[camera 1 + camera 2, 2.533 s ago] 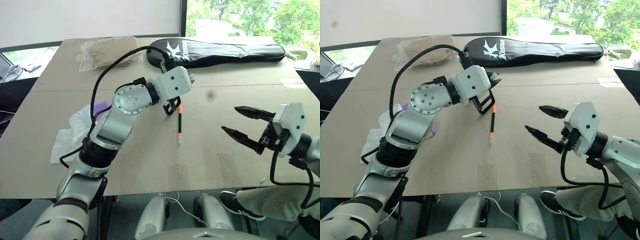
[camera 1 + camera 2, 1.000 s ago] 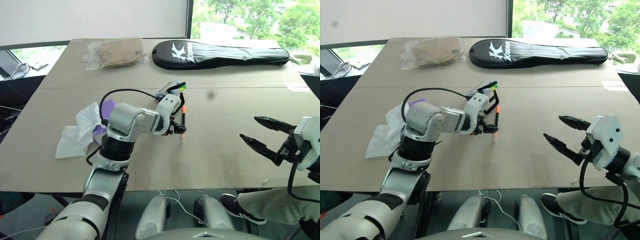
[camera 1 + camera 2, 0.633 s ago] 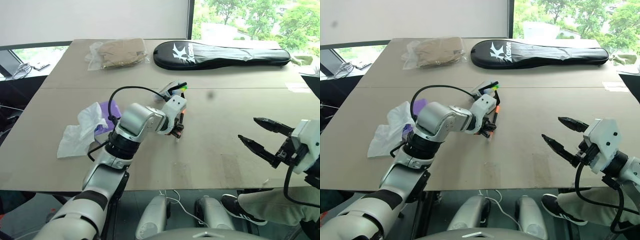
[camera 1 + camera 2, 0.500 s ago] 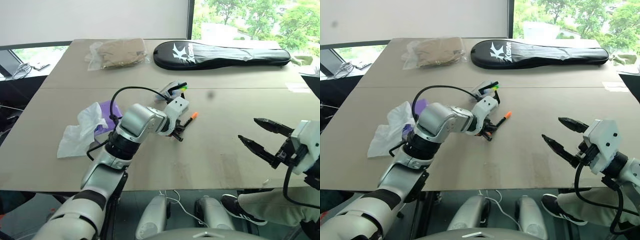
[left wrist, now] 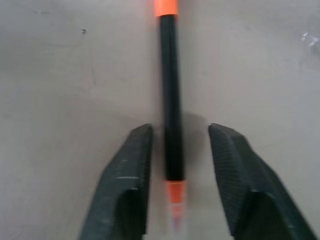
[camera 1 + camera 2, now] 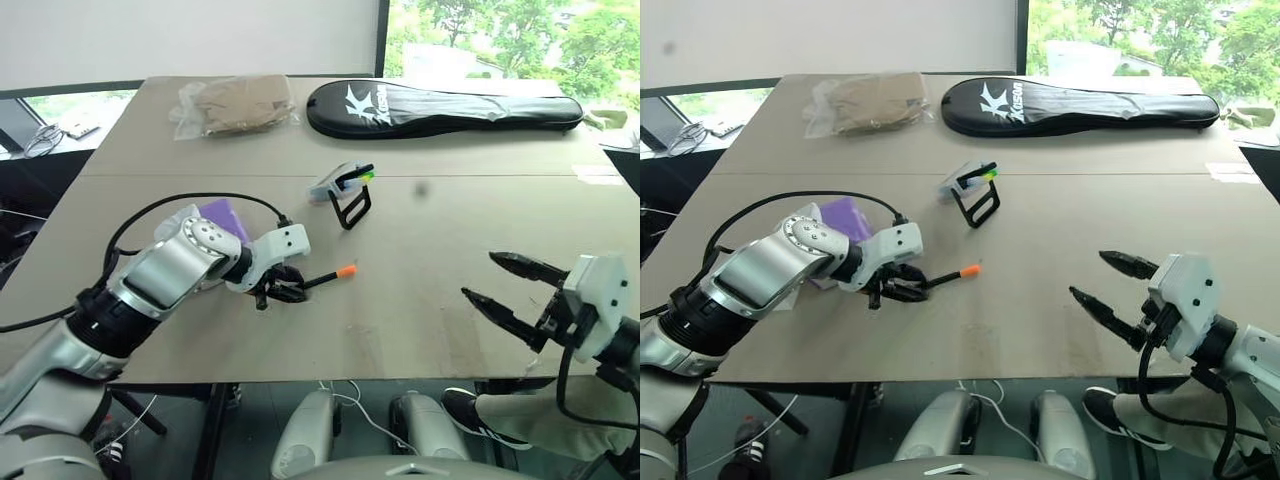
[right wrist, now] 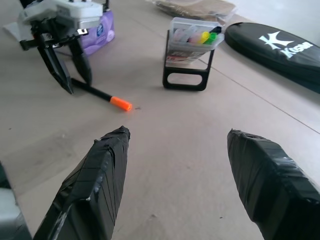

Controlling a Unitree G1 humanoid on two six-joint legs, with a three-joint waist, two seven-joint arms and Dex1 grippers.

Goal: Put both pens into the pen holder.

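Observation:
A slim black pen [image 6: 320,279] with an orange tip [image 6: 346,271] lies flat on the tan table, toward the front left. My left gripper [image 6: 283,293] points down over its rear end. Its fingers [image 5: 127,185] stand open on either side of the pen [image 5: 170,100], with a gap showing on each side. The pen holder [image 6: 340,180], a small translucent case on a black loop stand, sits further back near the table's middle, with green and yellow tips showing inside. My right gripper [image 6: 478,275] hovers open and empty at the front right, its fingers [image 7: 95,185] aimed across the table toward the pen [image 7: 97,95].
A long black racket bag [image 6: 445,103] lies along the far edge. A clear bag of brown material [image 6: 235,103] sits at the back left. A purple pack [image 6: 222,213] lies just behind my left arm. The table's front edge [image 6: 380,368] runs close below both grippers.
My left arm has swung left and toward the front edge, dragging the pen along and turning it. The fingers, shut on the pen half a second ago, now stand apart. The right arm barely moved.

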